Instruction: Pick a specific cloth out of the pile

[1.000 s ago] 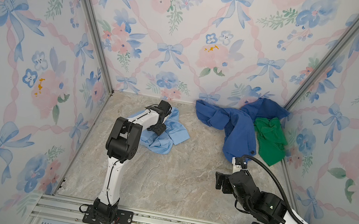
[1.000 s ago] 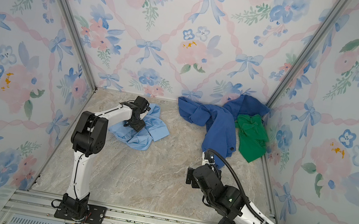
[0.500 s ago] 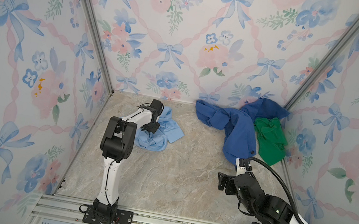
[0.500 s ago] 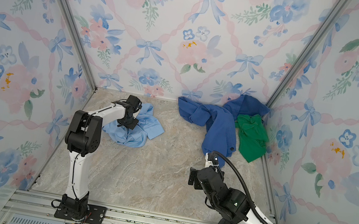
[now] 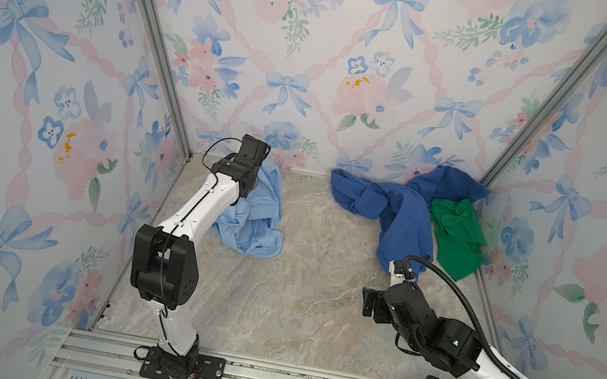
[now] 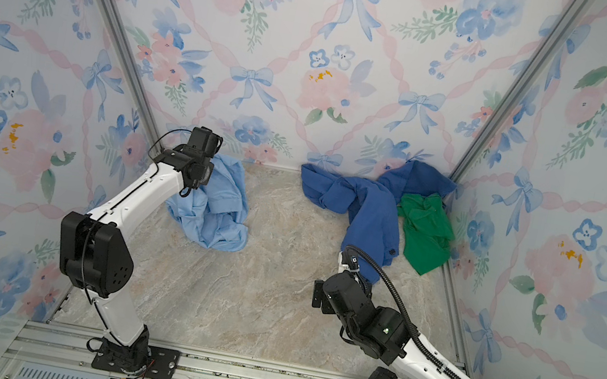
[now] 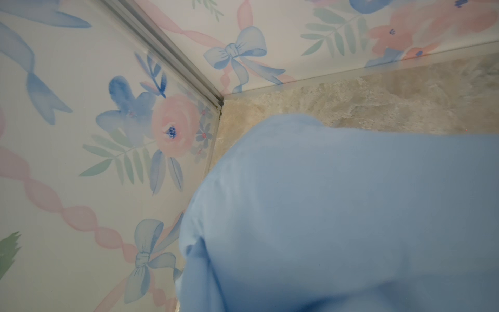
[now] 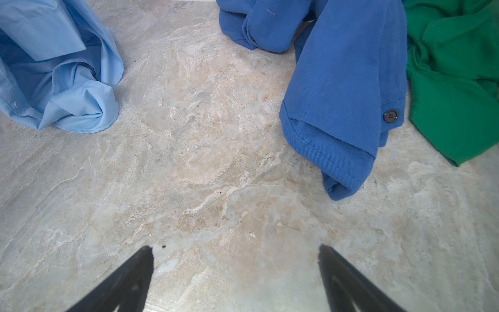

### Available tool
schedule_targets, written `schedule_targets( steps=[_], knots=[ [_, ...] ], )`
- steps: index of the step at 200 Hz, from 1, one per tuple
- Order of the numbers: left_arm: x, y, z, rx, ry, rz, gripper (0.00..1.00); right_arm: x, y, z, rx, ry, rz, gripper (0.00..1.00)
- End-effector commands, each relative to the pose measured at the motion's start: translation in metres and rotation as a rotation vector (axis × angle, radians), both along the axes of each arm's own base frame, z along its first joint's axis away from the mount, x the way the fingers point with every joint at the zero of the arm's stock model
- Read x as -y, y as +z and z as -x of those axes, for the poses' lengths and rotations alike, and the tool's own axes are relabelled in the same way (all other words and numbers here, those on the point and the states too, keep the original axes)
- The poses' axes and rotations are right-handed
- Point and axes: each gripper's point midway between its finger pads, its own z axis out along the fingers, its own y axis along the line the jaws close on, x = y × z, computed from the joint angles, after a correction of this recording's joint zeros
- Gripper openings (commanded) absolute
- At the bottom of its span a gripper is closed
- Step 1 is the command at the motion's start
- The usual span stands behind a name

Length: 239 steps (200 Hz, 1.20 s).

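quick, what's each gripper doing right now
left gripper: closed on the pale blue cloth
right gripper: open, holding nothing

a pale blue cloth (image 7: 337, 216) sits very close to the lens, soft and out of focus, and covers much of the view. its smooth, rounded edge hides part of the marbled beige table (image 7: 378, 105) behind it. beyond the table, two floral walls (image 7: 67, 140) meet at a metal corner strip (image 7: 172, 51); a blue bow (image 7: 237, 51) and a pink rose (image 7: 172, 127) are printed on them, either side of that corner.
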Motion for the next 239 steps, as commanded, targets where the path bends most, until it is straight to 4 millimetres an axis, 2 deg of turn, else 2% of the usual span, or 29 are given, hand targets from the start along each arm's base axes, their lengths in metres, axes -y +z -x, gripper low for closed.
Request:
schedule_targets(
  steps=[1, 16, 38, 64, 79, 99, 121, 136, 140, 148, 160, 168, 178, 203, 218, 239],
  knots=[
    [-0.024, 0.03, 0.005, 0.147, 0.214, -0.114, 0.0, -0.004, 0.015, -0.004, 0.019, 0.011, -0.023, 0.97],
    [-0.033, 0.032, 0.008, 0.171, 0.334, -0.25, 0.0, -0.004, 0.016, -0.004, 0.024, 0.011, -0.027, 0.97],
    [-0.03, 0.036, 0.01, 0.205, 0.462, -0.449, 0.0, -0.003, 0.014, -0.004, 0.02, 0.009, -0.019, 0.97],
    [-0.018, 0.016, 0.01, 0.136, 0.504, -0.676, 0.0, -0.002, 0.014, -0.005, 0.013, 0.006, -0.013, 0.97],
    [-0.012, -0.013, 0.011, 0.053, 0.461, -0.74, 0.0, -0.001, 0.012, -0.005, 0.011, 0.002, -0.013, 0.97],
    [-0.004, -0.058, 0.013, -0.05, 0.355, -0.71, 0.0, 0.0, 0.006, -0.006, 0.003, 0.001, -0.009, 0.97],
    [0.023, -0.119, 0.005, -0.192, 0.137, -0.432, 0.0, -0.002, 0.002, -0.008, -0.011, 0.006, -0.005, 0.97],
    [0.046, -0.141, 0.002, -0.242, 0.01, -0.205, 0.0, -0.003, 0.001, -0.01, -0.014, 0.009, 0.001, 0.97],
    [0.051, -0.141, 0.001, -0.242, -0.008, -0.165, 0.0, -0.004, 0.001, -0.01, -0.015, 0.011, -0.001, 0.97],
    [0.06, -0.142, 0.0, -0.244, -0.046, -0.086, 0.07, -0.004, 0.001, -0.01, -0.014, 0.013, -0.001, 0.97],
    [0.072, -0.139, -0.001, -0.245, -0.101, 0.004, 0.19, -0.004, 0.001, -0.009, -0.015, 0.012, -0.002, 0.97],
    [0.08, -0.135, -0.002, -0.242, -0.139, 0.06, 0.31, -0.002, -0.001, -0.008, -0.015, 0.007, -0.006, 0.97],
    [0.085, -0.124, -0.001, -0.221, -0.161, 0.105, 0.47, 0.001, -0.003, -0.006, -0.015, -0.001, -0.011, 0.97],
    [0.096, -0.094, 0.007, -0.155, -0.206, 0.193, 0.73, 0.009, -0.013, -0.001, -0.02, -0.015, -0.024, 0.97],
    [0.099, -0.076, 0.016, -0.102, -0.227, 0.243, 0.83, 0.012, -0.018, 0.002, -0.025, -0.022, -0.021, 0.97],
    [0.096, -0.053, 0.031, -0.025, -0.214, 0.3, 0.89, 0.014, -0.022, 0.002, -0.03, -0.025, -0.013, 0.97]
  ],
)
